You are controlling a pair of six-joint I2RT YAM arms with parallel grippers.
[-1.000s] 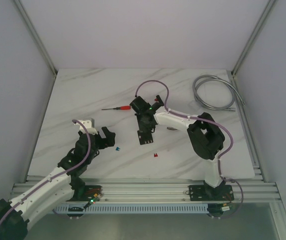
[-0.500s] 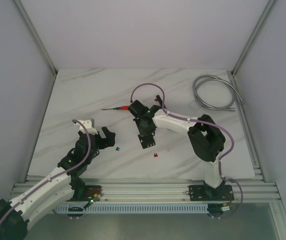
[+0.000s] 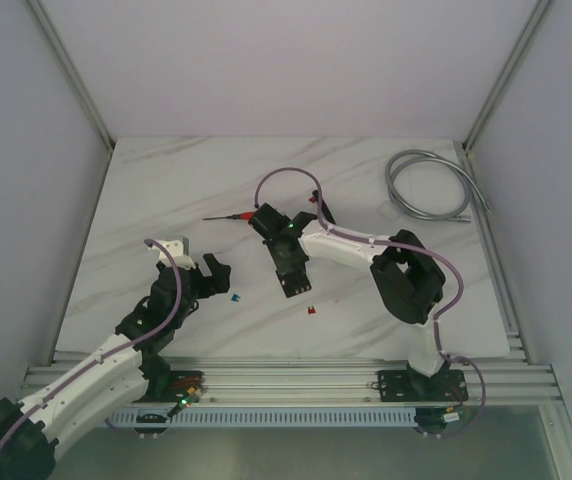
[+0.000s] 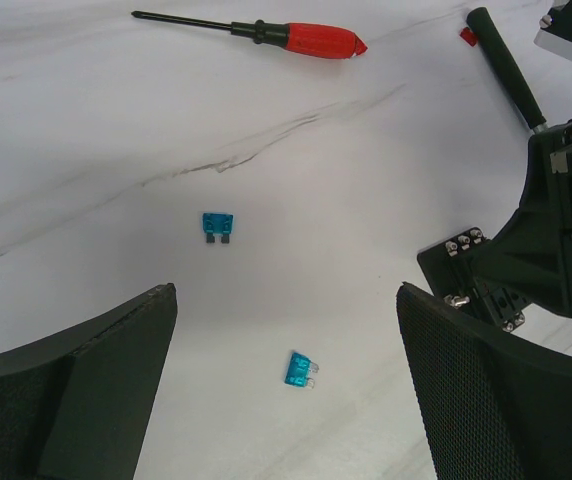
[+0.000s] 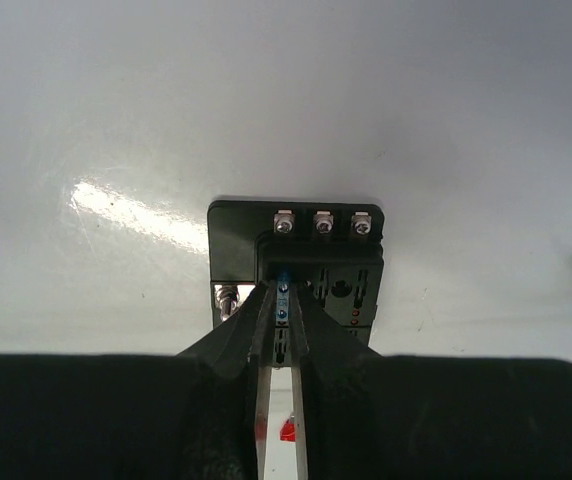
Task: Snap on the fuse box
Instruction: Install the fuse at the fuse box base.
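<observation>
The fuse box (image 5: 311,240), a small black square block with three screws along its far edge, lies on the marble table (image 3: 166,190) near the middle (image 3: 294,284). My right gripper (image 5: 282,308) points down at its top, shut on a thin blue fuse (image 5: 282,292) that stands at one of the slots. In the top view this gripper (image 3: 290,268) is right over the box. My left gripper (image 4: 284,300) stands wide open low over the table, left of the box (image 4: 466,262), with a loose blue fuse (image 4: 301,370) lying between its fingers.
A second blue fuse (image 4: 217,225) and a red-handled screwdriver (image 4: 311,40) lie farther out. A small red fuse (image 3: 311,312) sits near the box toward the front edge. A coiled grey cable (image 3: 428,185) lies at the back right. A black rod (image 4: 506,65) rests by the right arm.
The right wrist has swung a little to the left, and its fingers with the blue fuse have settled over the fuse box. The left arm has not moved.
</observation>
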